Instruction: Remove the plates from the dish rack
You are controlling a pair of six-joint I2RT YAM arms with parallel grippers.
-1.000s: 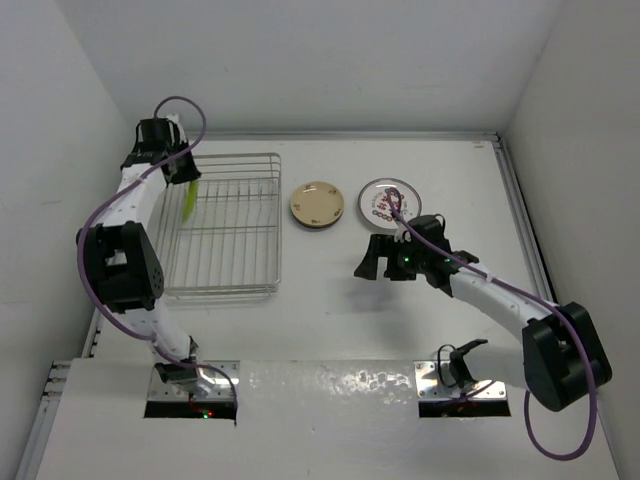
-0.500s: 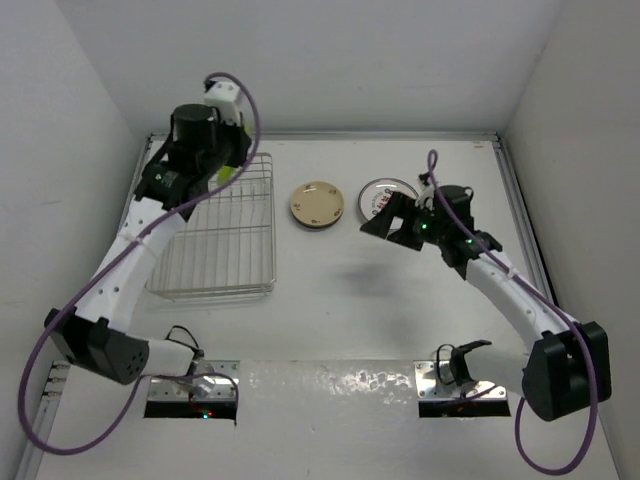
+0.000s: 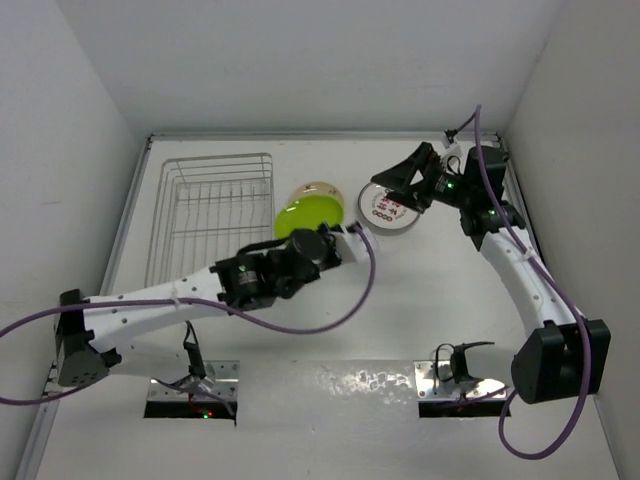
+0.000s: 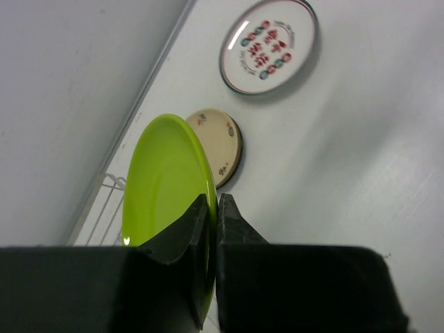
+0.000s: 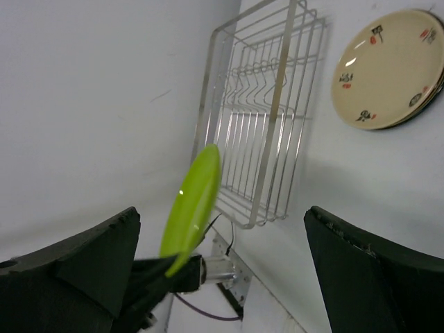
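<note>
Left gripper [image 4: 212, 202] pinches the lime green plate [image 4: 166, 180] by its rim, on edge, with the dish rack [image 3: 210, 215] off to its left. A yellow-brown plate [image 4: 220, 146] lies just beyond the fingertips; bare desk [image 4: 361, 173] on the right looks the likelier landing. Right gripper [image 3: 405, 170] hangs spread, farther off.

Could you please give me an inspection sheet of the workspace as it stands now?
Surface: white table, no spills seen.
Job's things: dish rack at the left, no plates seen in it; lime green plate held on edge above the table; tan plate and white plate with red marks lying flat on the table, right of the rack.
Clutter: nothing seen.
Grippers: left gripper shut on the green plate's rim; right gripper open, holding nothing, raised near the white plate.
Cables: purple cables loop along both arms, clear of the plates.
Surroundings: plain white walls on three sides.
</note>
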